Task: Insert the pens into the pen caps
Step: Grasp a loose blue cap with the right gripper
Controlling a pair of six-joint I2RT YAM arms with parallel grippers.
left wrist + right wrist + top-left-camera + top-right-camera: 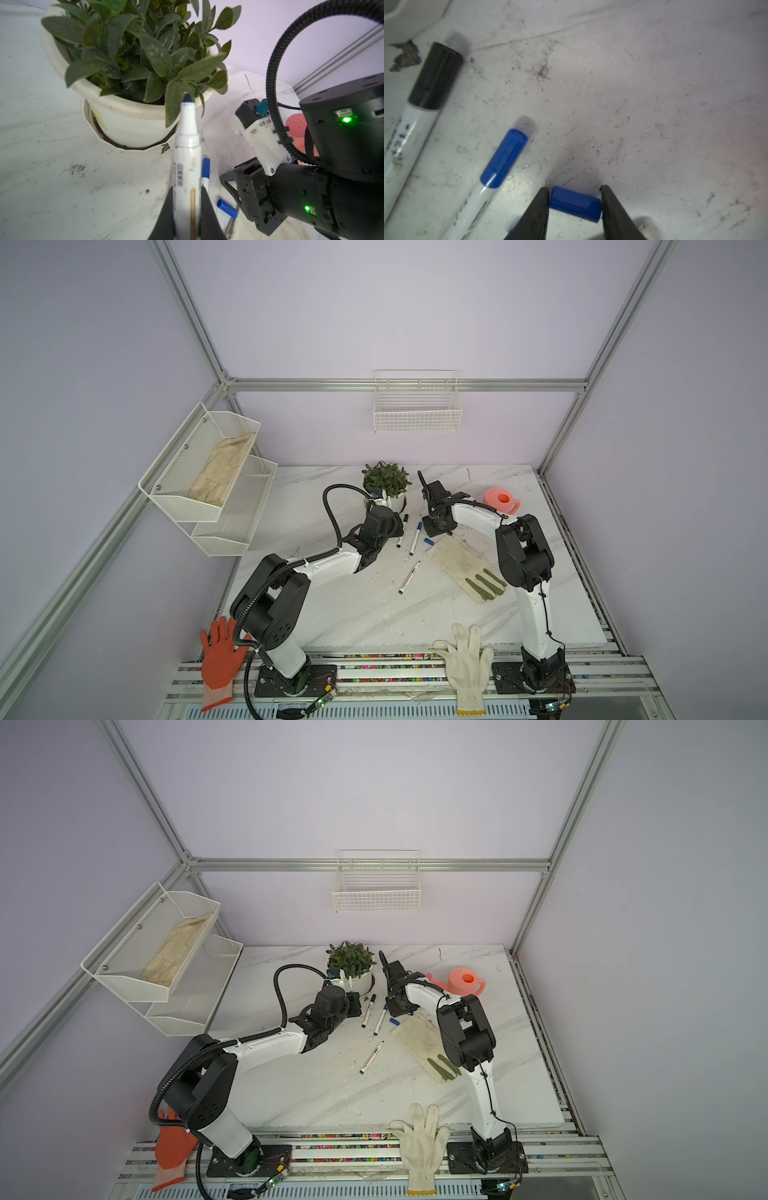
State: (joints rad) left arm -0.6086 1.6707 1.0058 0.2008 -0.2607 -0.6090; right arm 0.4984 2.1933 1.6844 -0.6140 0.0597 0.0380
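My left gripper [187, 190] is shut on an uncapped white pen [187, 153]. Its dark tip points at the plant. In the right wrist view a loose blue pen cap [575, 204] lies on the table, and my right gripper [574, 197] is closing on it lengthwise, one finger against each end. That cap [429, 541] also shows in both top views, beside the glove. Two capped pens lie next to it, one with a black cap [436, 76] and one with a blue cap [503, 160]. Another pen [409, 577] lies alone nearer the front.
A potted plant [386, 483] stands just behind the left gripper. A pink watering can [501, 499] is at the back right. A beige glove [461, 564] lies under the right arm. White [467, 659] and orange [220, 651] gloves hang over the front edge.
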